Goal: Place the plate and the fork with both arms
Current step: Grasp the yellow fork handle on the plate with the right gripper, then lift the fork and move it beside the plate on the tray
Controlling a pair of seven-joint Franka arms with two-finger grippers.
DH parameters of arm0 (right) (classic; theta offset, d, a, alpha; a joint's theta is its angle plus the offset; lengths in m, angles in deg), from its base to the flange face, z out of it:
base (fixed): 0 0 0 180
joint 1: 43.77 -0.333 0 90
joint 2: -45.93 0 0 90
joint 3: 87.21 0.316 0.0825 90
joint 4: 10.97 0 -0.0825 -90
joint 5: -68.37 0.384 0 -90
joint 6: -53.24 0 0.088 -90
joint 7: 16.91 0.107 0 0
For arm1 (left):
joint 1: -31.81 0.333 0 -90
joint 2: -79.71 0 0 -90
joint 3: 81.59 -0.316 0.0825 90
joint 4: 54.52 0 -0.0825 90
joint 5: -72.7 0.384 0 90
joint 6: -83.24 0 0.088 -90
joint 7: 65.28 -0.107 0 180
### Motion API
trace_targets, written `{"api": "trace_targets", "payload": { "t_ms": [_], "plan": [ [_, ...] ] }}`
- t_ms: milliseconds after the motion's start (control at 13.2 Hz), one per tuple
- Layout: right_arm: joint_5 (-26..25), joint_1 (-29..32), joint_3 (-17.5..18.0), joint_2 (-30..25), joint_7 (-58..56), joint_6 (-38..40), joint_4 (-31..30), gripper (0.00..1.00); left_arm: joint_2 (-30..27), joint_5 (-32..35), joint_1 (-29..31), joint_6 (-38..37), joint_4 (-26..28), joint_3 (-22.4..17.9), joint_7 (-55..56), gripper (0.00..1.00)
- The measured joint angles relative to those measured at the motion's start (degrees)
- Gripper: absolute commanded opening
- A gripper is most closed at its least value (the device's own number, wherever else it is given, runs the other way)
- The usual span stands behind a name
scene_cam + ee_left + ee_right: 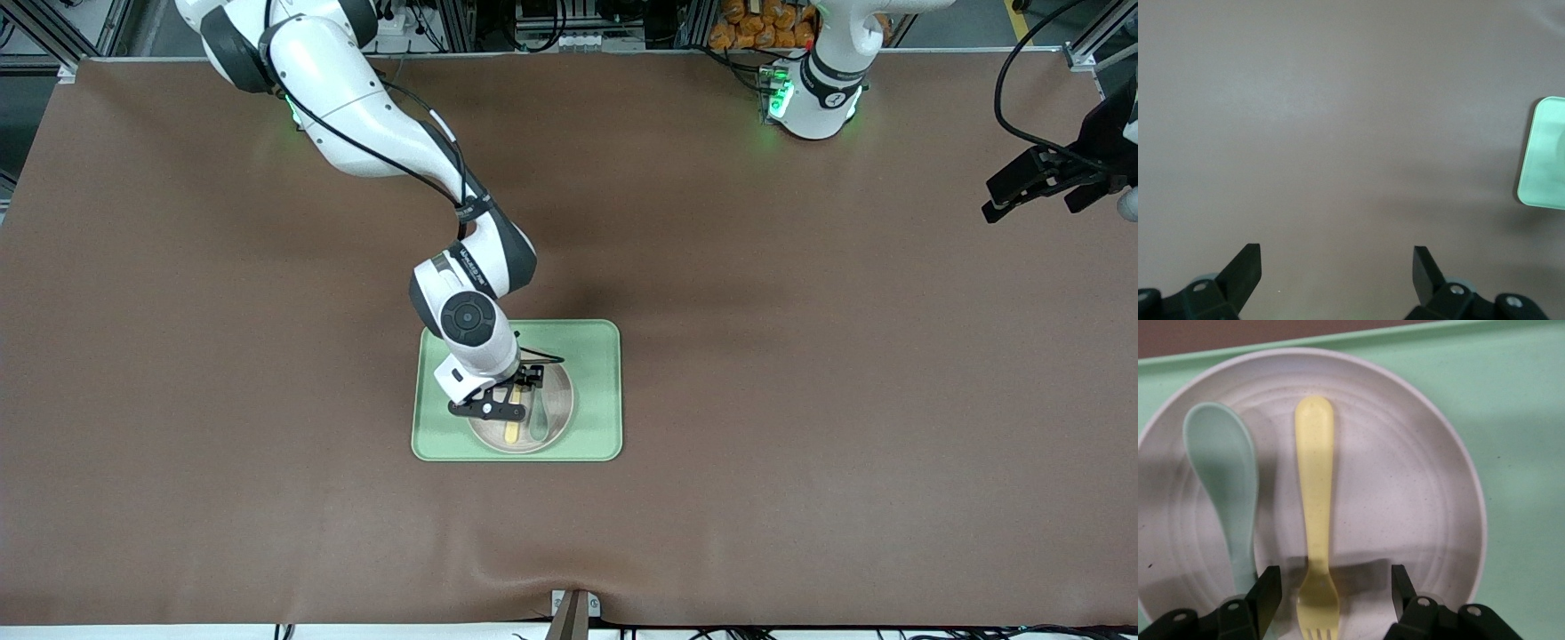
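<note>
The right gripper (508,404) is low over the round, shallow, pale cream plastic plate (556,418), which sits inside the rectangular light-green tray (597,356) on the brown table covering (800,356). In the right wrist view its two black fingers (1265,593) are spread apart and straddle the tine end of the small yellow plastic fork (1316,513); neither finger can be seen touching the fork, so nothing is gripped. The fork lies flat on the plate, directly between the fingers, its handle running away from them. A grey-green plastic spoon (1225,487) lies beside the fork on the same plate, its stem passing close by one finger. The straddling stance suggests an approach to pinch the fork across its neck; judged risk: that finger may catch the spoon's stem on closing. The left gripper (1337,267) waits over bare table toward the left arm's end, its fingers likewise spread and empty, with only a corner of the tray in its wrist view. The plate remains unlifted, presumably that arm's share.
</note>
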Motion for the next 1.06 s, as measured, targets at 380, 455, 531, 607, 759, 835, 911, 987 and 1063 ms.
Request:
{"api": "trace_targets", "payload": {
  "t_ms": [380,455,531,607,759,835,911,987,1063],
  "plan": [
    [0.00,-0.14,-0.05,0.30,0.13,-0.31,0.00,0.64,0.00,0.00,-0.11,0.03,0.04,-0.43,-1.51,1.00],
    [0.00,-0.14,-0.05,0.32,0.14,-0.31,0.00,0.56,0.00,0.00,-0.12,0.03,0.05,-0.42,-1.51,1.00],
    [0.00,-0.14,-0.05,0.34,0.14,-0.31,0.00,0.39,0.00,0.00,-0.12,0.03,0.08,-0.42,-1.70,1.00],
    [0.00,-0.14,-0.05,0.35,0.14,-0.31,0.00,0.23,0.00,0.00,-0.12,0.03,0.10,-0.42,-2.39,1.00],
    [0.00,-0.17,-0.03,0.35,0.13,-0.31,0.00,0.00,0.00,0.00,-0.12,0.03,0.17,-0.42,-3.27,1.00],
    [-0.01,-0.34,0.02,0.35,0.13,-0.34,0.02,0.00,0.00,0.00,-0.12,0.03,0.22,-0.42,-3.36,1.00],
    [-0.01,-0.73,0.02,0.35,0.13,-0.36,0.10,0.00,0.00,0.00,-0.12,0.03,0.32,-0.42,-3.54,1.00],
    [-0.01,-1.12,0.02,0.35,0.13,-0.36,0.12,0.00,0.01,0.00,-0.12,0.03,0.41,-0.42,-3.57,1.00],
    [-0.01,-1.38,0.00,0.35,0.13,-0.36,0.12,0.00,0.05,0.00,-0.12,0.03,0.44,-0.42,-3.57,1.00]
  ]
}}
